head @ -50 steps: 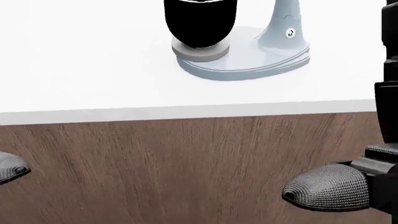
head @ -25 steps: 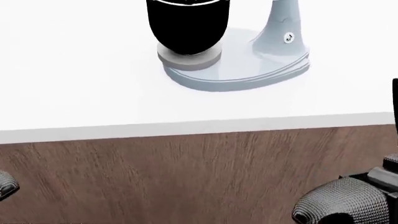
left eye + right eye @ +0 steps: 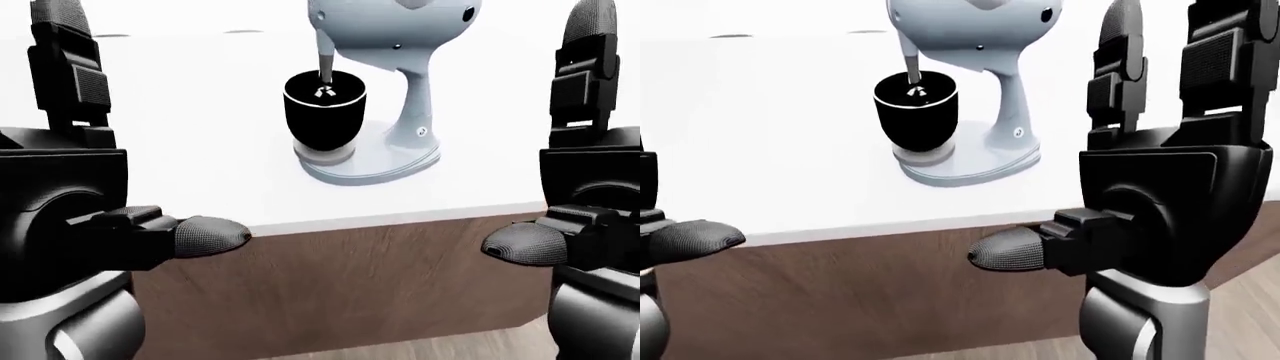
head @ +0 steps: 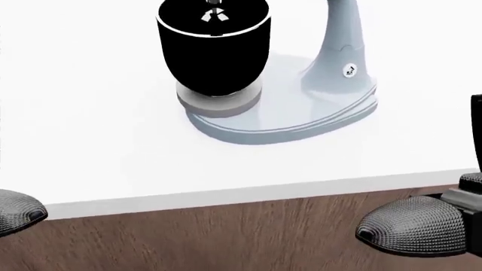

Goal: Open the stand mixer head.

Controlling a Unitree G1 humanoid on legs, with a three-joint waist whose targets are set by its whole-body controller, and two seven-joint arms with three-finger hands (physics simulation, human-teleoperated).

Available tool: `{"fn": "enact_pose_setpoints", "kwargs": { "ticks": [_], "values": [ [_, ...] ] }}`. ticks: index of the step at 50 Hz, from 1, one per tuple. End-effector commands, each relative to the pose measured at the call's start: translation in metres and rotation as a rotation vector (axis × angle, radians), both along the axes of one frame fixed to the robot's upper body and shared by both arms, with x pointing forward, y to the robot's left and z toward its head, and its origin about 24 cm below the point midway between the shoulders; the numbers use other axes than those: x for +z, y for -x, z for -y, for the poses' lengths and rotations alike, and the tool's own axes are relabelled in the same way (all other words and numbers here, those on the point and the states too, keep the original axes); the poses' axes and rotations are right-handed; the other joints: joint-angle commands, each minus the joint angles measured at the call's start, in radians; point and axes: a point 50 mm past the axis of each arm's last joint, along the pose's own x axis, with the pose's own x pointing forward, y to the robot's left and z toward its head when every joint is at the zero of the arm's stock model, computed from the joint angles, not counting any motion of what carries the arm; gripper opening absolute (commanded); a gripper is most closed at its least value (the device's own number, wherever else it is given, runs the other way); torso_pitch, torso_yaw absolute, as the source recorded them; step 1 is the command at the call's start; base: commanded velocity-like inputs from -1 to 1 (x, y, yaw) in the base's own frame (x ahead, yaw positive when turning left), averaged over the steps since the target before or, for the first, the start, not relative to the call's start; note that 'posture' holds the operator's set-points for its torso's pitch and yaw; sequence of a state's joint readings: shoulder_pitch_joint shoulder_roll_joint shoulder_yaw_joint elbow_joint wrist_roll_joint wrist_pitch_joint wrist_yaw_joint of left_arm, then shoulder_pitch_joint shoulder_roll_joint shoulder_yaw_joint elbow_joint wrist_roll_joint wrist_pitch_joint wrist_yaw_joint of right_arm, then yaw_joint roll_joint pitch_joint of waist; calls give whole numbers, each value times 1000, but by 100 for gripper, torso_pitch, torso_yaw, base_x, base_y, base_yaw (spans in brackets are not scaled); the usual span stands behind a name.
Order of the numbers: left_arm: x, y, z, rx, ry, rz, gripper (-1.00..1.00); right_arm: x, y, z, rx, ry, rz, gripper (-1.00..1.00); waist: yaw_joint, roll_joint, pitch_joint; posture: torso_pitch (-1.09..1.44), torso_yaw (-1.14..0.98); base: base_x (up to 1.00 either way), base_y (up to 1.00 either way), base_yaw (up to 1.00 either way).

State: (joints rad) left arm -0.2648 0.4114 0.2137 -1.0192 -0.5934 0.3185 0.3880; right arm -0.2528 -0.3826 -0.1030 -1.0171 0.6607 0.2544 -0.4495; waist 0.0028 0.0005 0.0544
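Observation:
A pale blue stand mixer [image 3: 395, 26] stands on the white counter [image 4: 90, 141], its head down over a black bowl [image 4: 213, 48]. The beater shaft [image 3: 327, 64] reaches into the bowl. A small knob [image 4: 350, 70] shows on the mixer's neck above the rounded base [image 4: 301, 121]. My left hand [image 3: 110, 150] is raised at the left of the left-eye view, fingers upright and thumb pointing inward, open and holding nothing. My right hand [image 3: 1080, 135] stands the same way at the right, open. Both hands are in front of the counter edge, well short of the mixer.
Below the counter edge runs a brown wooden cabinet face [image 4: 226, 237]. A strip of wooden floor [image 3: 480, 345] shows at the bottom right of the left-eye view. White counter surface spreads to the left of the mixer.
The camera has moved: in the head view the mixer and counter edge have slid downward and look larger. Both thumbs stay at the bottom corners.

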Motion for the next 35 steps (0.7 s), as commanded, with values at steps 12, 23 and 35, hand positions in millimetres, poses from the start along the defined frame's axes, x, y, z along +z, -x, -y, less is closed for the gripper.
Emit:
{"fn": "enact_pose_setpoints", "kwargs": {
  "ticks": [12,23,35],
  "values": [
    [7,9,1,-1,-5,78,98,6,8,-1,16,0,61,100,-2,-4,-24,0,0,0,0,0],
    [8,8,0,24,-33,72,98,1,5,-3,38,-2,21,100,2,-5,-25,-2,0,0,0,0],
    [7,7,2,21,-33,76,98,-5,-1,-5,114,-37,-108,100,5,-5,-95,-14,0,0,0,0]
  ]
}}
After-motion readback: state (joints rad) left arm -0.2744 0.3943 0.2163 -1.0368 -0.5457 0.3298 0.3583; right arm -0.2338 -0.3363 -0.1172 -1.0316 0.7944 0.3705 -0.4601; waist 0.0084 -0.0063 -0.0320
